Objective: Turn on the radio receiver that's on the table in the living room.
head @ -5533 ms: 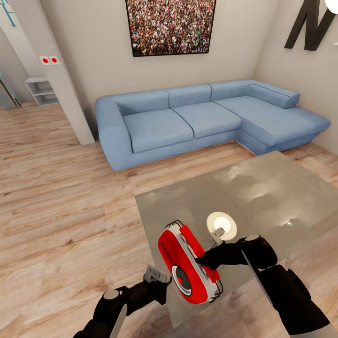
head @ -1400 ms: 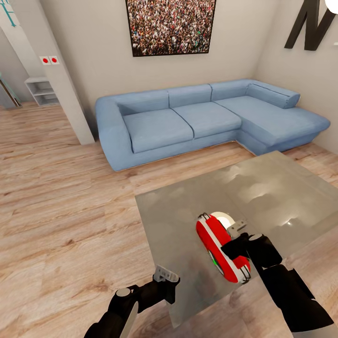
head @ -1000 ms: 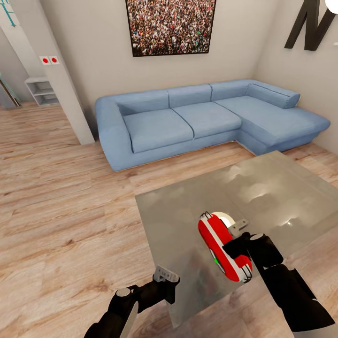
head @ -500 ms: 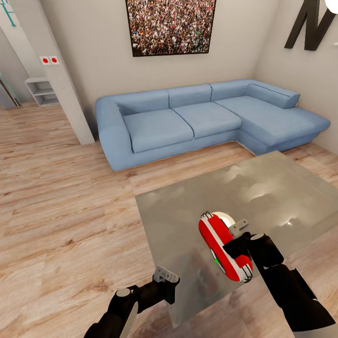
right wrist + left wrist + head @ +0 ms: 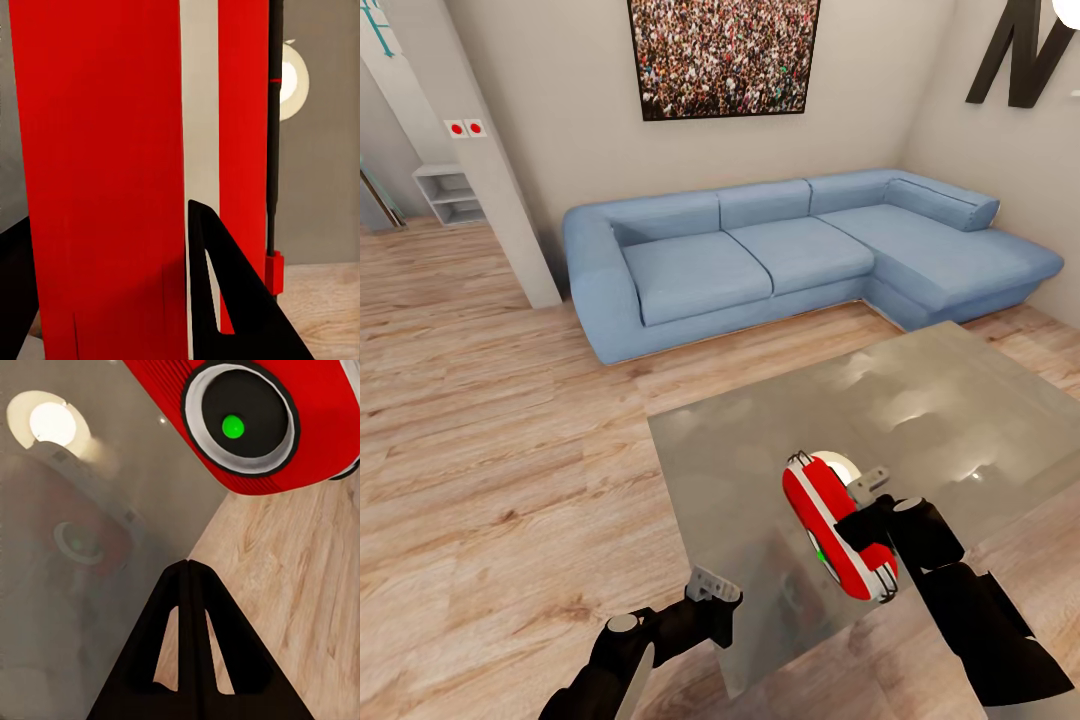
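The red radio receiver [image 5: 830,520] with its white stripe is held tilted on edge just above the near part of the glossy grey table [image 5: 760,440]. My right gripper [image 5: 858,530] is shut on the radio's body; in the right wrist view the radio [image 5: 105,150] sits between the black fingers [image 5: 217,300]. Its round dark dial [image 5: 238,424] carries a green light in the left wrist view. My left gripper [image 5: 712,592] hangs at the table's near left edge, shut and empty, its fingertips [image 5: 187,570] pressed together below the radio.
A blue sectional sofa [image 5: 760,250] runs along the back wall under a crowd picture [image 5: 722,55]. A grey pillar [image 5: 490,160] stands at the left. Light wood floor [image 5: 490,420] lies left of the table. A lamp's reflection [image 5: 51,424] shines on the tabletop.
Since 5.5 s ago the radio has swung right in my right gripper, its dial light is green instead of red, and my left gripper has stayed in about the same place. Nothing has moved in the last second.
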